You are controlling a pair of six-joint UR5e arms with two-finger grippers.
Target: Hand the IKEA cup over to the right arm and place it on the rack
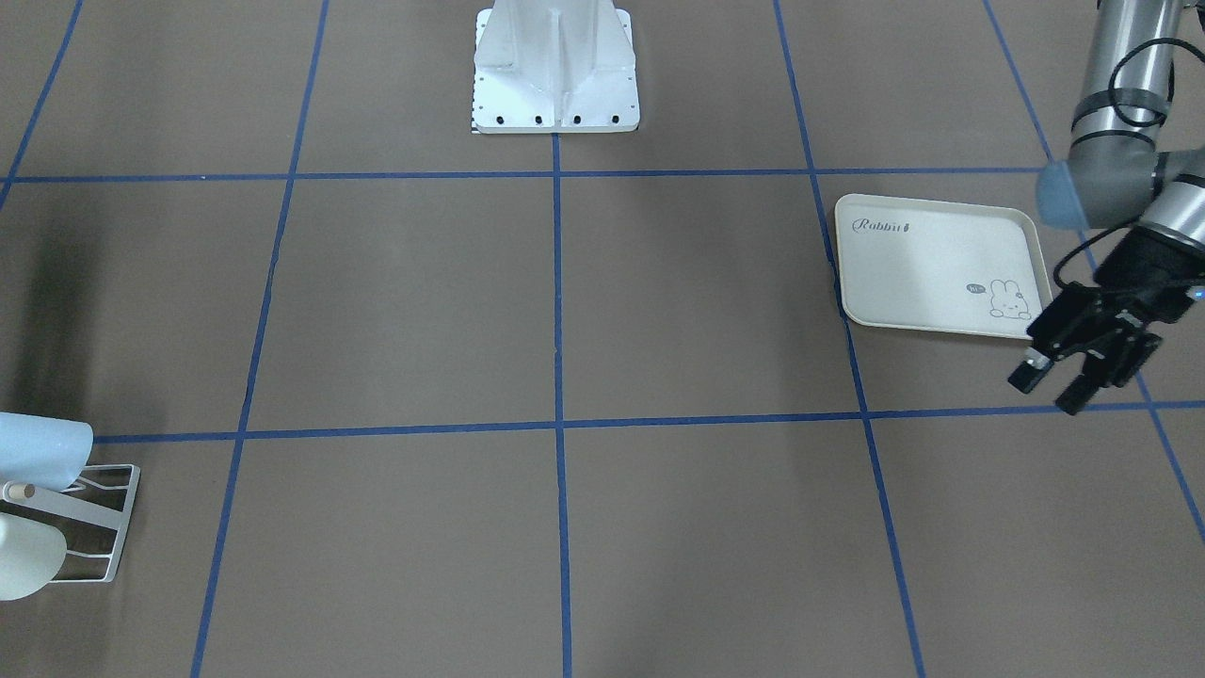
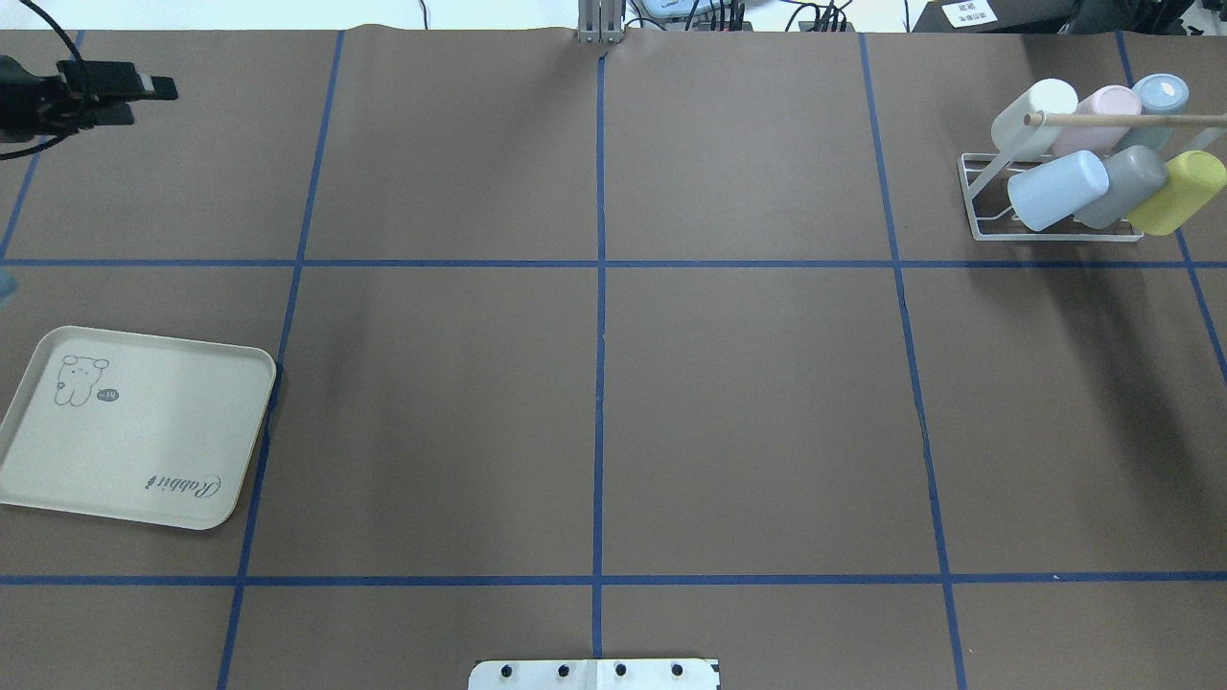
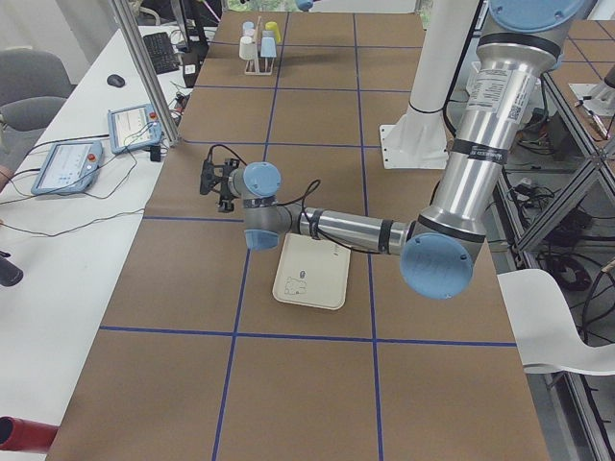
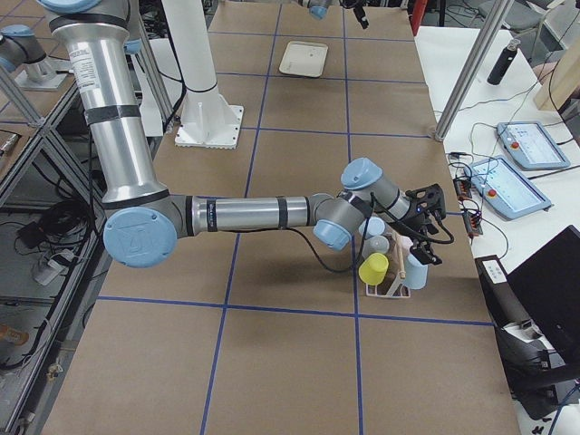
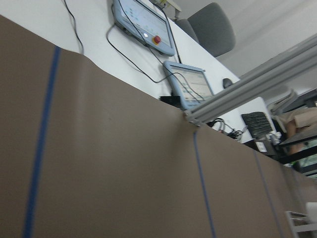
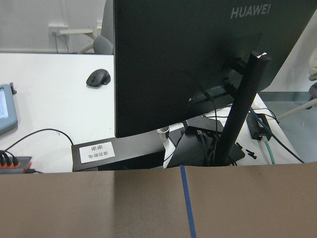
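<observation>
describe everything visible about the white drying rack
The rack is a white wire frame, metal by its look, with a wooden bar along the top. It stands upright on the brown-covered table, near the far right corner in the overhead view. Six cups sit tilted on it: a cream cup, a pink cup and a teal cup in the far row, a light blue cup, a grey cup and a yellow cup in the near row.

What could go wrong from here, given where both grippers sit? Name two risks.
1. The right gripper hangs close to the loaded rack; a careless move could knock the yellow cup off its peg.
2. The left gripper sits open beside the tray; a sweep could clip its rim.
</observation>
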